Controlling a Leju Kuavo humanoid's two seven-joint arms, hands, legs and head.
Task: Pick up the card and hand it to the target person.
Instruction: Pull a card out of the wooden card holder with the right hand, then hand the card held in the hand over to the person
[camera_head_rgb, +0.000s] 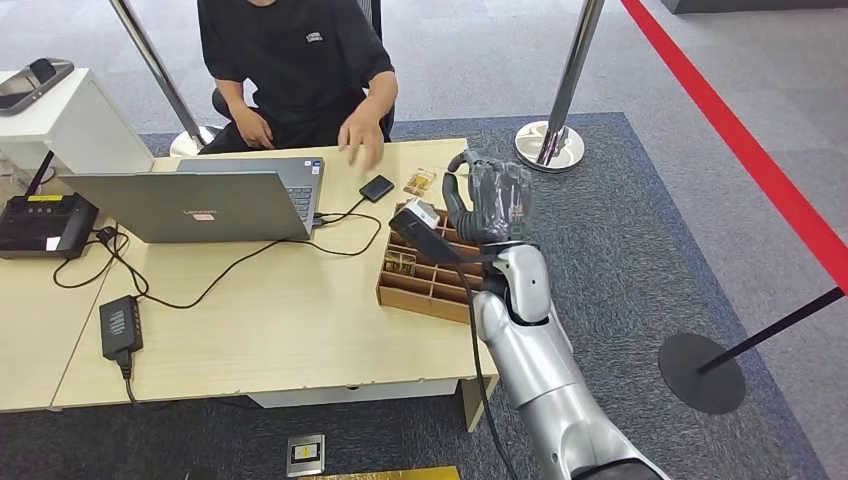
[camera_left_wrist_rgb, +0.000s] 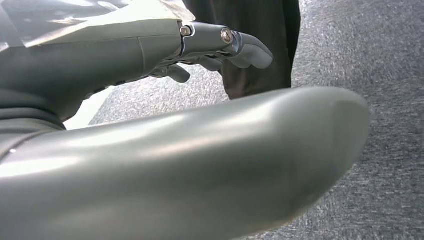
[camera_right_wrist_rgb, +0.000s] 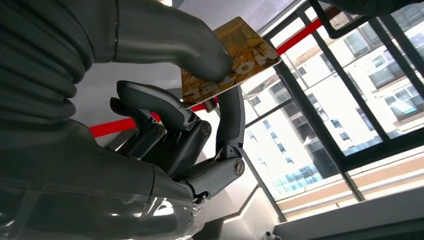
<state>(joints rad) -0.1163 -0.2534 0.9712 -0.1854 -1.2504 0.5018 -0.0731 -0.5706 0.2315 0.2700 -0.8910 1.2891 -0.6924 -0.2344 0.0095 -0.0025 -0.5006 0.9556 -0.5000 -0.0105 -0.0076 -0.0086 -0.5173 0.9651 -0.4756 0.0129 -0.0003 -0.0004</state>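
In the head view the right hand (camera_head_rgb: 490, 205) is raised above the divided wooden tray (camera_head_rgb: 425, 288) at the bench (camera_head_rgb: 290, 320) edge near the seated person (camera_head_rgb: 295, 70); the left wrist view shows the left hand (camera_left_wrist_rgb: 220, 47) with extended fingers grasping nothing; in the right wrist view a gold card (camera_right_wrist_rgb: 235, 55) sits pinched between thumb and finger.

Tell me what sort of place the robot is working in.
Probably a reception or check-in desk in an office or exhibition hall: a person sits behind a wooden desk with a laptop, stanchion posts and a red barrier belt mark off carpeted floor, and the right wrist view shows tall windows.
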